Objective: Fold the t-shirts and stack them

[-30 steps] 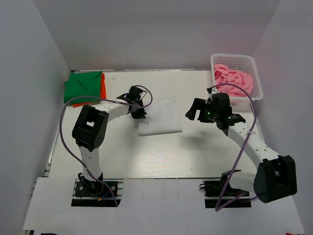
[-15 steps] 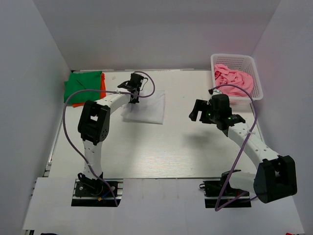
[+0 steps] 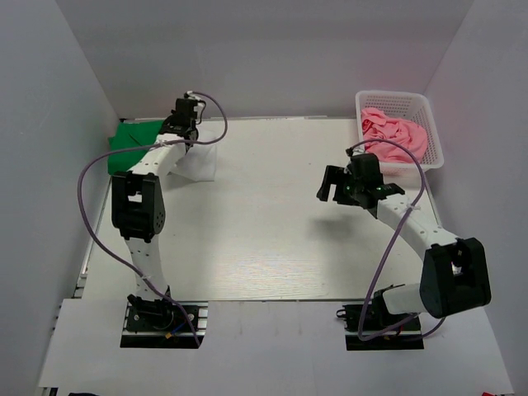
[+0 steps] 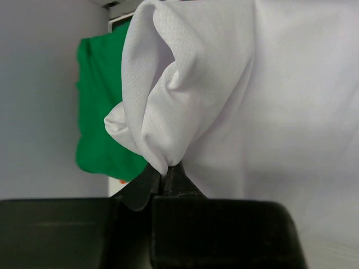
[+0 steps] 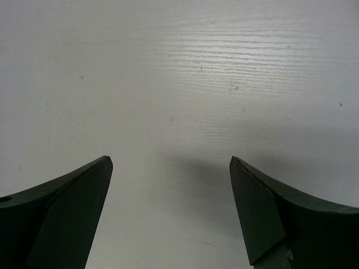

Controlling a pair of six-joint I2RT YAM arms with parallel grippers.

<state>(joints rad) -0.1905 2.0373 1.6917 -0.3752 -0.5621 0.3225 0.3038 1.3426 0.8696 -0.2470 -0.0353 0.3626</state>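
My left gripper (image 3: 180, 124) is shut on a bunched edge of the folded white t-shirt (image 3: 198, 162) at the far left of the table. In the left wrist view the jaws (image 4: 165, 172) pinch the white t-shirt (image 4: 224, 101). The folded green t-shirt (image 3: 132, 136) lies in the far left corner, right beside the left gripper, and also shows in the left wrist view (image 4: 104, 112). A sliver of the orange t-shirt (image 4: 123, 181) shows under it. Pink t-shirts (image 3: 394, 136) fill the basket. My right gripper (image 3: 332, 186) is open and empty over bare table (image 5: 171, 168).
The white lattice basket (image 3: 433, 132) stands at the far right corner. White walls close in the table on the left, back and right. The right arm reaches across the right half of the table.
My left gripper has carried the white t-shirt from the table's middle toward the far left, up to the green t-shirt. The right gripper has barely moved.
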